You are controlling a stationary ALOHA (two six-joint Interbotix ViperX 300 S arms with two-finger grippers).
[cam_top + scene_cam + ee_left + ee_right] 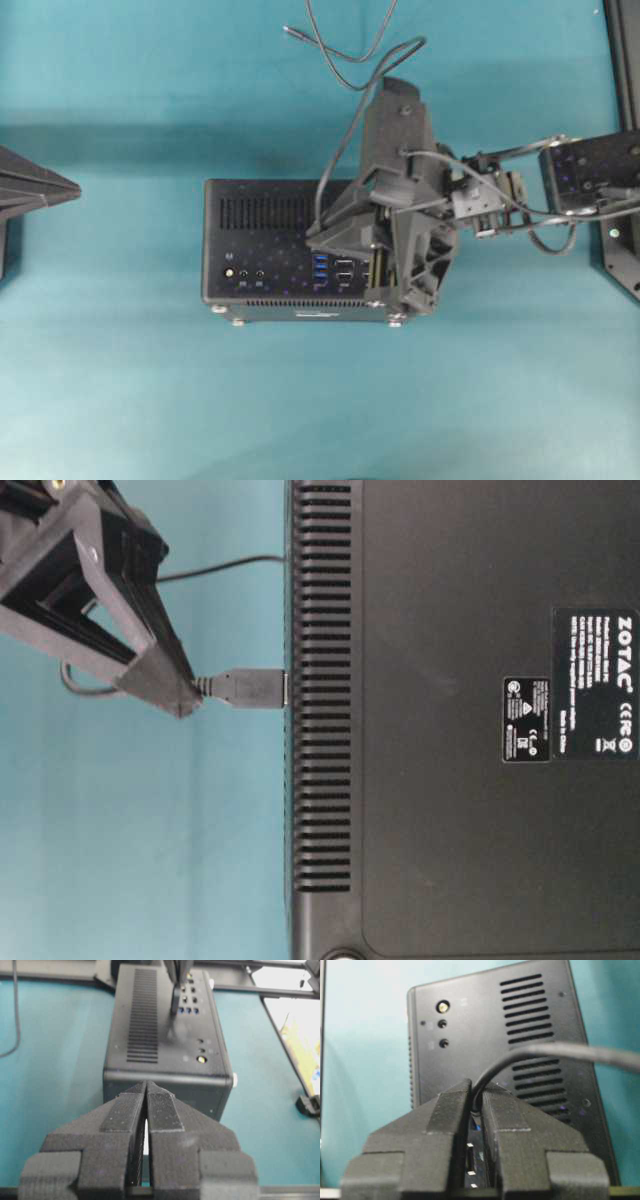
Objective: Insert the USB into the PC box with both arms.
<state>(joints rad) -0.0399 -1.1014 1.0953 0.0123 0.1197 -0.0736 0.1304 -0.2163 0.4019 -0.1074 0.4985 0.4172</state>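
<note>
Protruding below end effector: USB

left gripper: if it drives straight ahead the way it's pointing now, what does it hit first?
Probably the PC box. In the left wrist view the shut left gripper points at the box's near end face, nothing visible between them. The gap is hard to judge from these views.

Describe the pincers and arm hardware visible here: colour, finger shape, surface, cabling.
Both pincers are matte black. The left pincer has wedge-shaped fingers with finely ribbed, grainy pads. The right pincer has triangular, lattice-framed fingers. Behind it, a boxy black wrist housing with thin black cables looping exposed alongside.
</note>
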